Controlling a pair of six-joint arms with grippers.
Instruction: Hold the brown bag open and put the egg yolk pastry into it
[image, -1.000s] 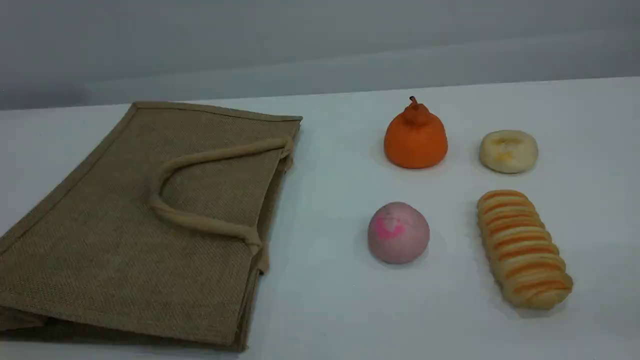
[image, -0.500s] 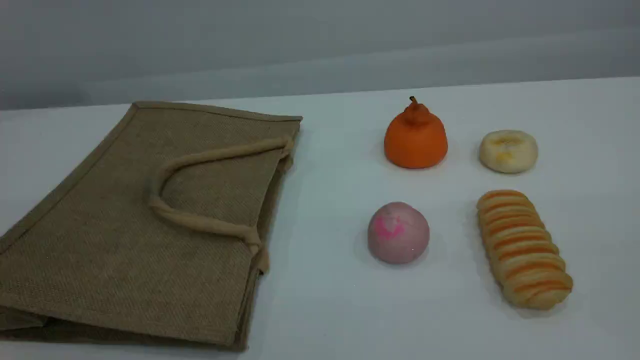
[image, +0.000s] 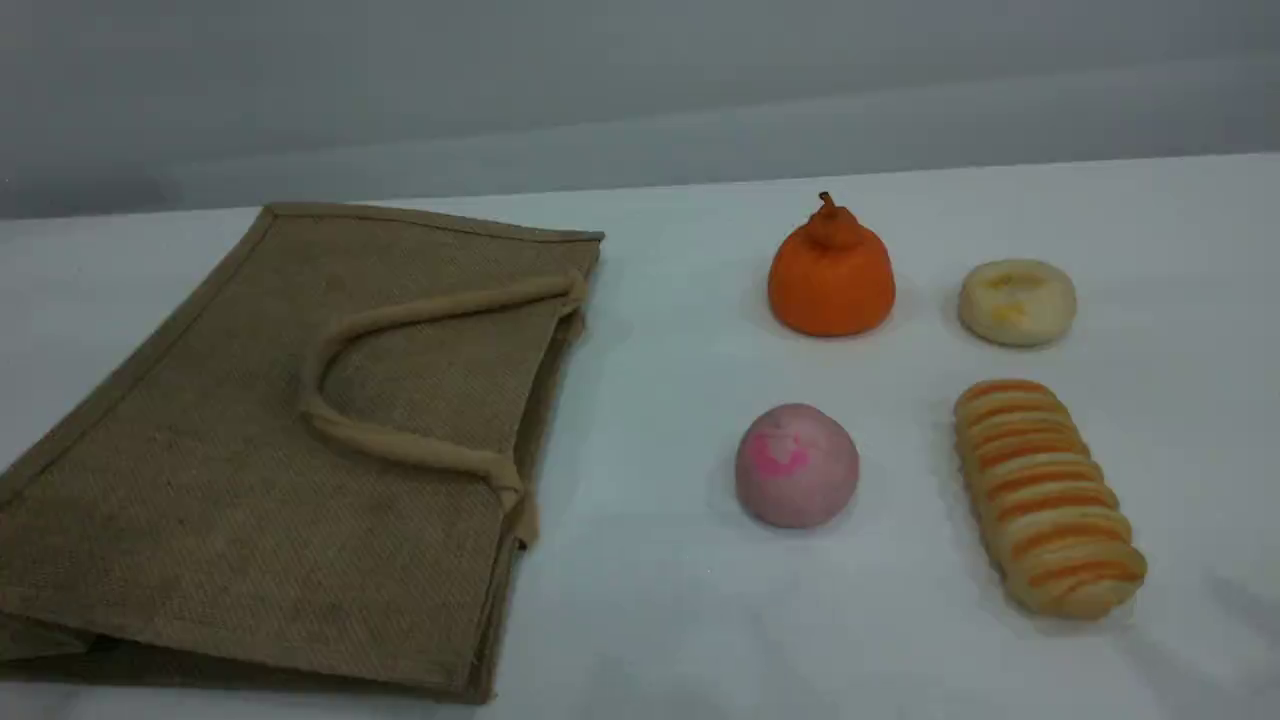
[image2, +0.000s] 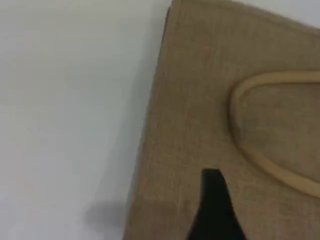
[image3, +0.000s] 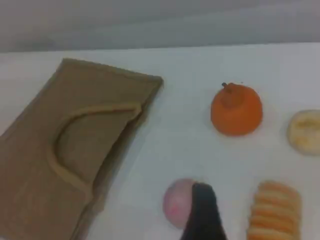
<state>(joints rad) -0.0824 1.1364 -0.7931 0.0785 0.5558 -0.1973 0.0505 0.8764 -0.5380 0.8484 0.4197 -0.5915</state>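
Left wrist view: we hover left gripper (image2: 214, 205) over flat bag (image2: 190, 100), jaws apart, handle (image2: 234, 112) just right, ready to lift open. Right gripper (image3: 202, 210) apart, empty; pastry (image3: 306, 131) ahead-right.

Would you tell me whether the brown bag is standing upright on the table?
No, the brown bag lies flat on the table, with a handle resting across its upper side.

Five things on one table (image: 680, 600): one bag (image: 250, 450), one pastry (image: 1017, 302), one orange pear (image: 831, 275), one pink ball (image: 797, 465), one striped loaf (image: 1045, 495); one handle (image: 400, 445) showing.
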